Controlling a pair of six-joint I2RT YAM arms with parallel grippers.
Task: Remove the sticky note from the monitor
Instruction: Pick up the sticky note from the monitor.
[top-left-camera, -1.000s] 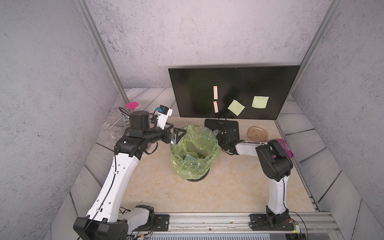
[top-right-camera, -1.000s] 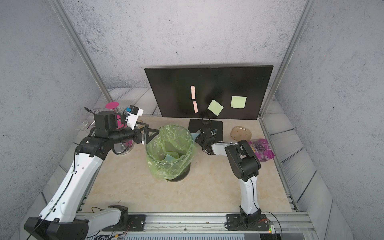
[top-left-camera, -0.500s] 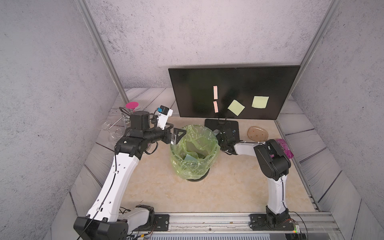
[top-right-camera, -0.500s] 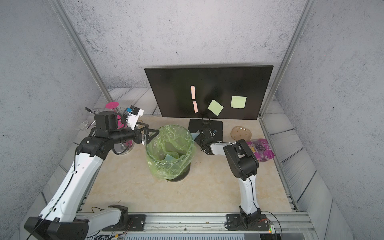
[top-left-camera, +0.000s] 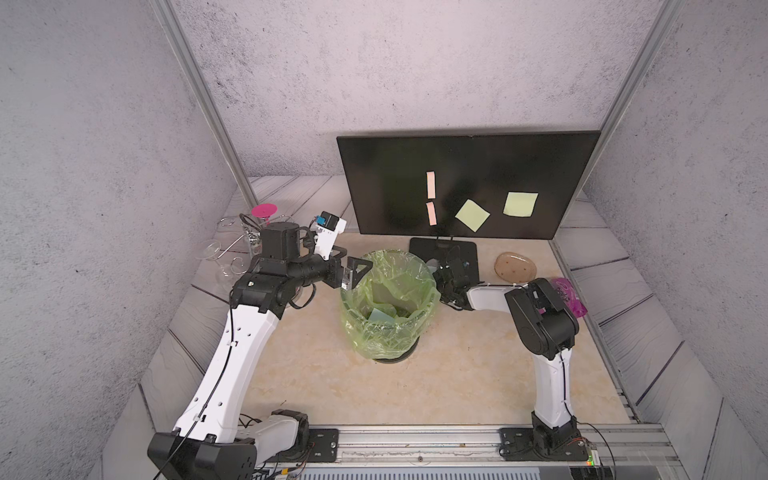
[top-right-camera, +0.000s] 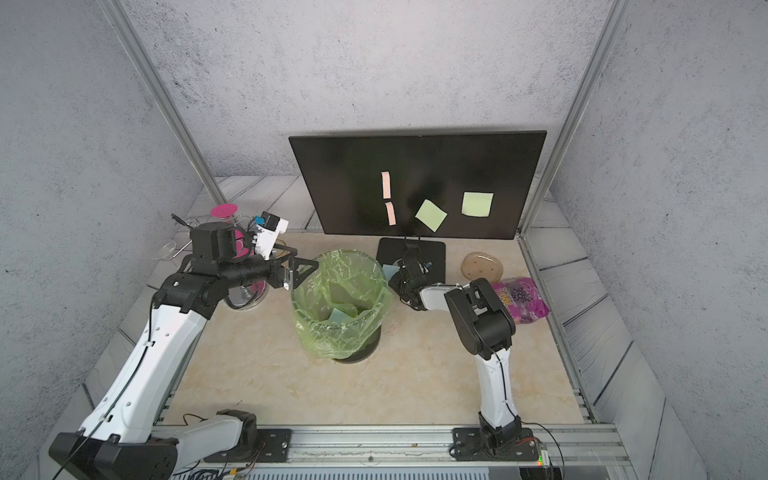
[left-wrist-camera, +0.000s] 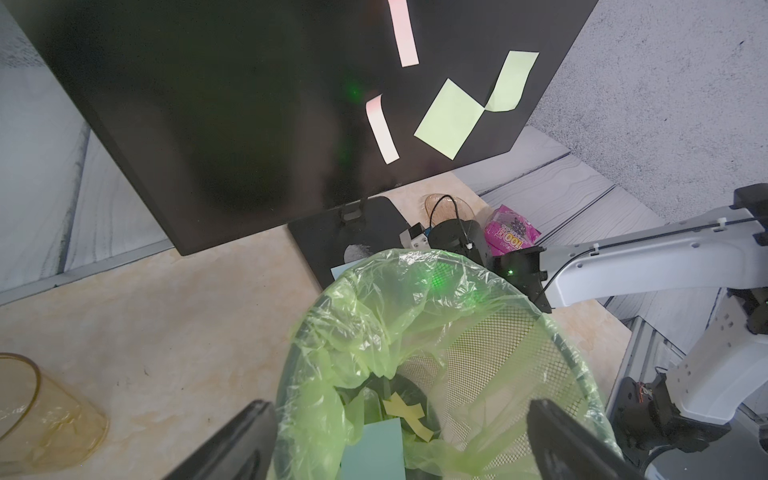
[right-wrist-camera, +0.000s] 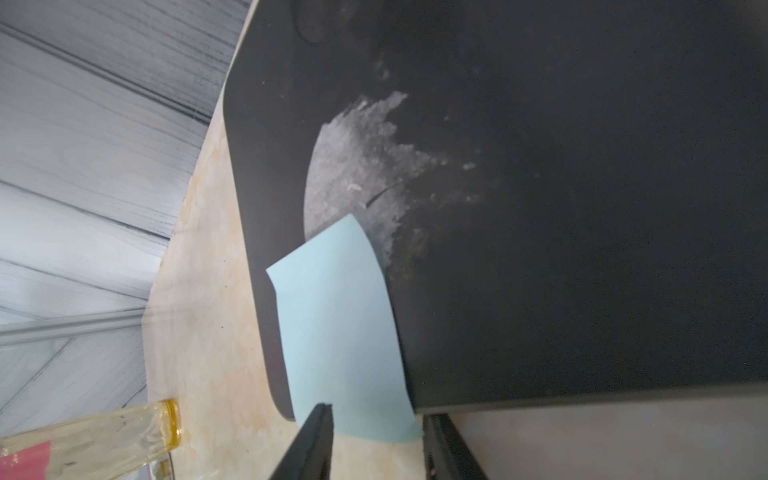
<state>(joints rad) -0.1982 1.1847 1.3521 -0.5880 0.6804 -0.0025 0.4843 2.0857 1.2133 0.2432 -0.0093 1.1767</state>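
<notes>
Slippage is worrying me: my right claw (right-wrist-camera: 378, 411), jaws apart astride the blue sticky note (right-wrist-camera: 340, 324), is risking pinching nothing.

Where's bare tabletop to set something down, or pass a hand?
Free: the wide strip between bin and front rail, from left arm to right arm; a smaller patch right of the bin. Crowded: behind the bin, with monitor base, blue note and right gripper; glassware back left; pouch back right.
</notes>
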